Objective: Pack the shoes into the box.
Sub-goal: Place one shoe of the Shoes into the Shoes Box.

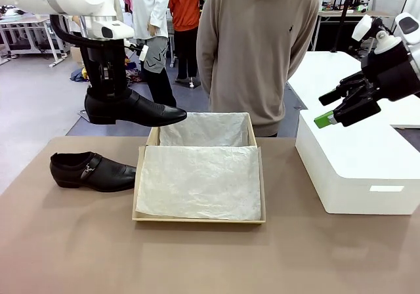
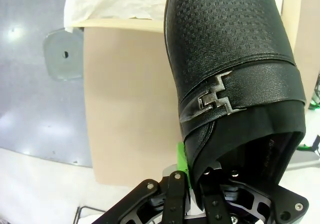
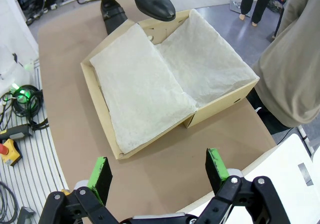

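Left tool (image 2: 196, 176): clamped shut on the heel collar of a glossy black leather dress shoe (image 1: 134, 108). One green pad (image 2: 182, 159) sits outside the collar and the other finger is inside the shoe. The shoe hangs clear of the counter, sole down and about level. In the front view its pointed toe reaches over the far left corner of the box. Left wrist view shows the textured upper and the metal side buckle (image 2: 215, 96).

Right tool (image 1: 326, 108): jaws wide apart, nothing between them. It hovers above the large white rectangular block (image 1: 354, 169) at the right of the counter, fingers pointing toward the box. In the right wrist view both green pads (image 3: 101, 171) stand well apart, with bare counter under them.

Tan cardboard shoebox (image 1: 252, 133): mid-counter and open. The deep part is on the far side and the flat lid lies toward the robot. Crinkled white tissue paper (image 1: 200, 179) lines both halves. No shoe inside.

Second black dress shoe (image 1: 92, 170): flat on the brown counter (image 1: 197, 261), just left of the lid, toe pointing at the box and buckle strap facing the camera. It lies below the held shoe and apart from it.

A person in a beige sweater (image 1: 256, 44) stands at the far edge behind the box. The person's hands can't be seen.
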Controlling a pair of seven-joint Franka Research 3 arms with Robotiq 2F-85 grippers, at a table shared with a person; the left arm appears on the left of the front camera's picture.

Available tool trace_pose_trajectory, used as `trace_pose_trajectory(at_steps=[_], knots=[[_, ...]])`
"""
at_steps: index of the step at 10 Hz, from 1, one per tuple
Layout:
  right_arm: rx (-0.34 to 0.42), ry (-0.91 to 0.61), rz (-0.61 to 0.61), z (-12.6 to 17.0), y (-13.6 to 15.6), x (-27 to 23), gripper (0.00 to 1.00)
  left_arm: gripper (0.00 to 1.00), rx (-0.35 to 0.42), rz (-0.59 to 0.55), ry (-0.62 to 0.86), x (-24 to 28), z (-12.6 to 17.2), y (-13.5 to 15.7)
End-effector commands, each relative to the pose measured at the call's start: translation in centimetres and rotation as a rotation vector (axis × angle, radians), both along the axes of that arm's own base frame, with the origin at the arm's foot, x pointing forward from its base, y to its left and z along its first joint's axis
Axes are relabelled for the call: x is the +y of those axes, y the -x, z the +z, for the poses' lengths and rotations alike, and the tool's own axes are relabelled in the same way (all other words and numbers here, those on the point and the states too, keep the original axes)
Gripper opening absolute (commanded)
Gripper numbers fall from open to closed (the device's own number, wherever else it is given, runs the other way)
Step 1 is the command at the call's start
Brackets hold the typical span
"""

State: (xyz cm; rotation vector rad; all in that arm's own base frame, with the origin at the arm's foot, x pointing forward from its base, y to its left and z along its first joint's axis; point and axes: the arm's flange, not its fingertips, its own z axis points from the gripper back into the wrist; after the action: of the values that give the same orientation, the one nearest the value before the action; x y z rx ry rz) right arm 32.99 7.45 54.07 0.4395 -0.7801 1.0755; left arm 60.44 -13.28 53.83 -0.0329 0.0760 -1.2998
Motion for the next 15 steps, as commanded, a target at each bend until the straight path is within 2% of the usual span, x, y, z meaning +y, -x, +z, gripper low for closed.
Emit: trace_pose_trajectory(at_steps=[1, 3, 4, 8, 10, 12, 15], knots=[[-0.017, -0.018, 0.028, 0.0, -0.4, 0.0, 1.00, 0.00, -0.009, -0.005, 0.001, 0.2, 0.5, 0.1], [-0.017, -0.018, 0.028, 0.0, -0.4, 0.0, 1.00, 0.00, 0.003, 0.002, -0.006, 0.3, -0.4, 0.2], [-0.017, -0.018, 0.028, 0.0, -0.4, 0.0, 1.00, 0.00, -0.008, -0.007, 0.007, -0.5, 0.0, 0.2], [-0.017, -0.018, 0.028, 0.0, -0.4, 0.0, 1.00, 0.00, 0.022, -0.035, 0.022, -6.1, 1.1, 0.0], [-0.017, -0.018, 0.028, 0.0, -0.4, 0.0, 1.00, 0.00, -0.017, -0.033, 0.008, -9.0, 1.2, -0.6], [-0.017, -0.018, 0.028, 0.0, -0.4, 0.0, 1.00, 0.00, -0.019, -0.065, 0.034, -11.7, 0.8, -1.9], [-0.017, -0.018, 0.028, 0.0, -0.4, 0.0, 1.00, 0.00, -0.118, -0.153, 0.047, -15.1, -0.8, -3.0]])
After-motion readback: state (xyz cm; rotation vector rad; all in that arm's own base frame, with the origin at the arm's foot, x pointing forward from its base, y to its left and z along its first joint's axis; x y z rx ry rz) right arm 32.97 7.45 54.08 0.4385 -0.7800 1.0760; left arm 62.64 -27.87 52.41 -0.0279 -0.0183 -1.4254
